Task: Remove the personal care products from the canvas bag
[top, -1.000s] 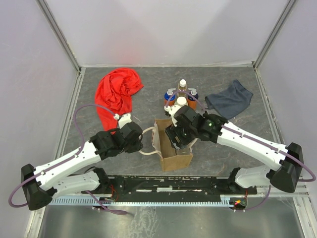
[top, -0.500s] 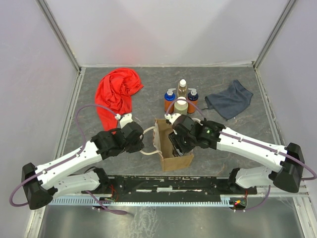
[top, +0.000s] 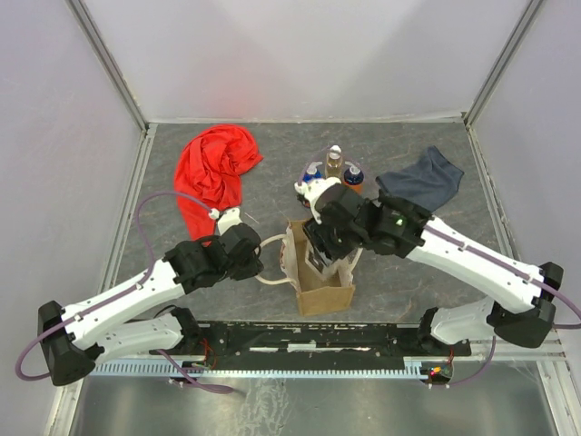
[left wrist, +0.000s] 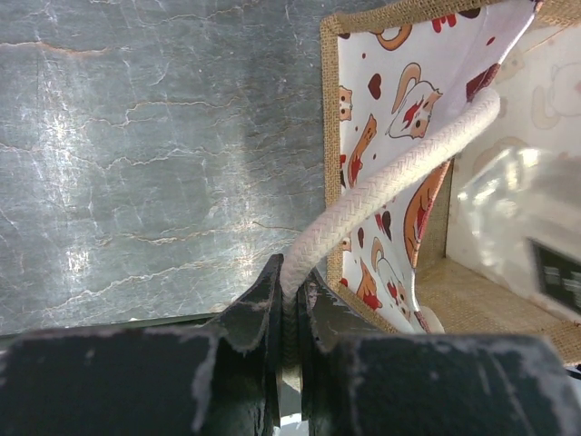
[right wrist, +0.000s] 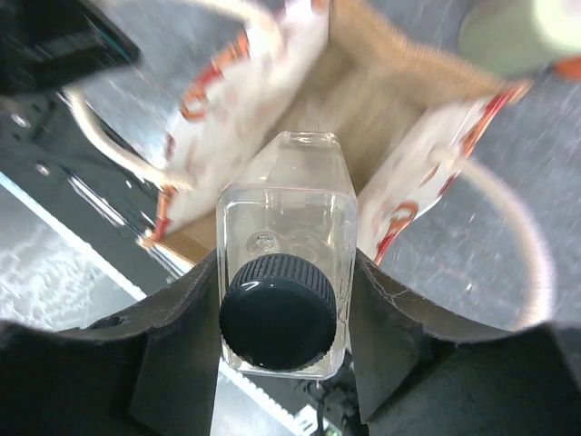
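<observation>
The left gripper (left wrist: 289,292) is pinching the cream handle (left wrist: 390,182) at the canvas bag's (top: 324,292) 9 o'clock side, while the right gripper (right wrist: 283,338) is clamping the clear dark-capped bottle (right wrist: 282,211) over the bag's open mouth.

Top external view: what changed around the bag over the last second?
The right end effector rose out of the canvas bag, gripping the clear dark-capped bottle. The left end effector kept pinching the cream handle; the bag and the standing bottles stayed put.

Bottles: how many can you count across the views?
5: two orange bottles, an amber bottle and a beige bottle grouped beyond the canvas bag; a clear bottle in the right gripper.
</observation>
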Controlling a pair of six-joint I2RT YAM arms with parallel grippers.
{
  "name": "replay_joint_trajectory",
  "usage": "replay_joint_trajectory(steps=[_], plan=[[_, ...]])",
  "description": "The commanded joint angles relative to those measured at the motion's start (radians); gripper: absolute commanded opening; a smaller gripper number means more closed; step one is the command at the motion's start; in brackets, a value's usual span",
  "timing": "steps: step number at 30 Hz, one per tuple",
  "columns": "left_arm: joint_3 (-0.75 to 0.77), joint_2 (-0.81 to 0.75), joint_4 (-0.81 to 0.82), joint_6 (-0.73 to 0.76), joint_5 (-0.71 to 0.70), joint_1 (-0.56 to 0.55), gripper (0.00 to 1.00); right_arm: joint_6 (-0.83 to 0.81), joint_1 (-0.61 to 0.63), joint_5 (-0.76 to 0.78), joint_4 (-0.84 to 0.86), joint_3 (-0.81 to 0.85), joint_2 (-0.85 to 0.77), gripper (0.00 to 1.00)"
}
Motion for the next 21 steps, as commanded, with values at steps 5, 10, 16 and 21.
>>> replay_joint_trajectory(steps=[5, 10, 16, 21], plan=[[0.030, 0.003, -0.021, -0.028, -0.020, 0.001, 0.13, -0.172, -0.003, 0.236, 0.051, 0.480, 0.100, 0.34], [0.060, -0.085, -0.134, -0.087, -0.127, 0.001, 0.12, -0.208, -0.100, 0.297, 0.042, 0.637, 0.126, 0.34], [0.114, -0.227, -0.256, -0.129, -0.274, 0.001, 0.14, -0.215, -0.291, 0.277, -0.008, 0.712, 0.130, 0.34], [0.136, -0.242, -0.263, -0.115, -0.306, 0.001, 0.19, -0.211, -0.360, 0.231, 0.003, 0.610, 0.129, 0.34]])
